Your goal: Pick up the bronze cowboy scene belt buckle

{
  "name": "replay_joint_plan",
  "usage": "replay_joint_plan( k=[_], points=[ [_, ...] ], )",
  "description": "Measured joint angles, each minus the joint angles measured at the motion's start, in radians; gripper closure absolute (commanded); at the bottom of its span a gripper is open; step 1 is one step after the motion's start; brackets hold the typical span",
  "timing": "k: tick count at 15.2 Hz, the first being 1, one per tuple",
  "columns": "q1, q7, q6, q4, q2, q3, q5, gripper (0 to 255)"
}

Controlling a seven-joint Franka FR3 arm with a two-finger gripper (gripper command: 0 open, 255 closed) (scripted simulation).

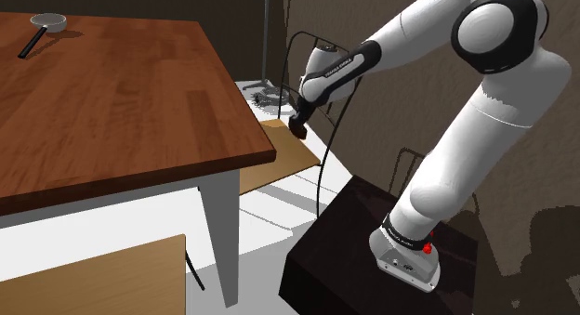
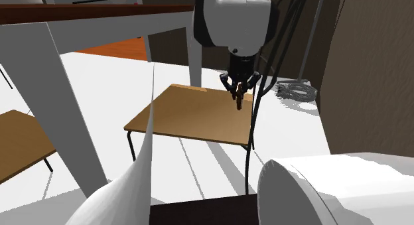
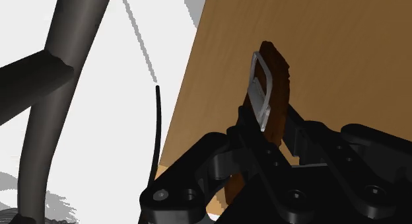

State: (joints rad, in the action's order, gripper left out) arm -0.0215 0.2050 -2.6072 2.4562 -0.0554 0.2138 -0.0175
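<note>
The belt buckle is a dark brown plate with a silver metal loop on its back. My black gripper is shut on it, and the buckle stands on edge between the fingers. In the second exterior view the gripper points down over the far right part of a low wooden seat, with the buckle sticking out below the fingertips, slightly above the wood. In the shoulder view the gripper hangs beside the corner of the big table, over the same seat.
A large brown wooden table on white legs stands close by, with a small pan at its far corner. A grey coiled cable lies on the white floor. The seat's black tube frame is nearby. Another wooden seat stands under the table.
</note>
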Motion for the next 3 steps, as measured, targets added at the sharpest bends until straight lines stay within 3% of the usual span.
replay_joint_plan(
  k=[3],
  points=[
    [-0.002,-0.005,0.038,-0.015,-0.025,0.001,-0.008,255]
  ],
)
